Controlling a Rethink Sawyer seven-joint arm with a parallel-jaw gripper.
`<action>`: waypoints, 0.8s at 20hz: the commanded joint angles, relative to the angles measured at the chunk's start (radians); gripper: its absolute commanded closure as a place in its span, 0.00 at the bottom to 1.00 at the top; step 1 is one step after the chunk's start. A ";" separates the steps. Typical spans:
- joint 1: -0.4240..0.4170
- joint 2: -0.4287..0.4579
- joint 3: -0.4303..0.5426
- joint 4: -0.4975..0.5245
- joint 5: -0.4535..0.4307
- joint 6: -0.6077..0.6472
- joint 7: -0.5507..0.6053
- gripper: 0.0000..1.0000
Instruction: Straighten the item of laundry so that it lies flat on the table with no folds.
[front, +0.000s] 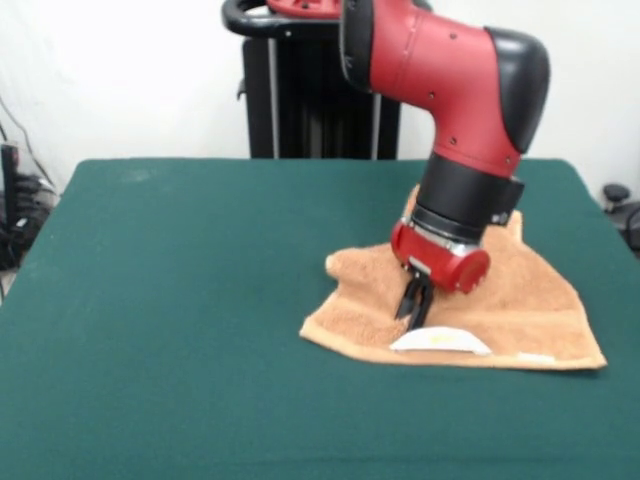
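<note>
The light-brown terry towel (530, 310) lies on the right half of the dark green table (180, 300). It is rumpled, with a raised fold at its left side and a corner sticking up behind the arm. Its white label with a yellow mark (440, 342) lies near the front edge. My gripper (412, 308) points down onto the towel just behind the label. Its black fingers are drawn together on the cloth. The red and black arm hides the towel's far middle part.
The black pedestal (310, 90) stands at the table's far side. Cables and dark gear (15, 210) sit off the left edge. A black object (622, 205) sits off the right edge. The towel's right corner lies close to the table's right edge.
</note>
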 joint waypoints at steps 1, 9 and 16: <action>0.060 0.154 -0.044 -0.272 0.162 0.076 0.098 1.00; 0.064 0.140 -0.030 -0.291 0.177 0.097 0.110 1.00; 0.034 0.146 0.058 -0.346 0.160 0.052 0.102 1.00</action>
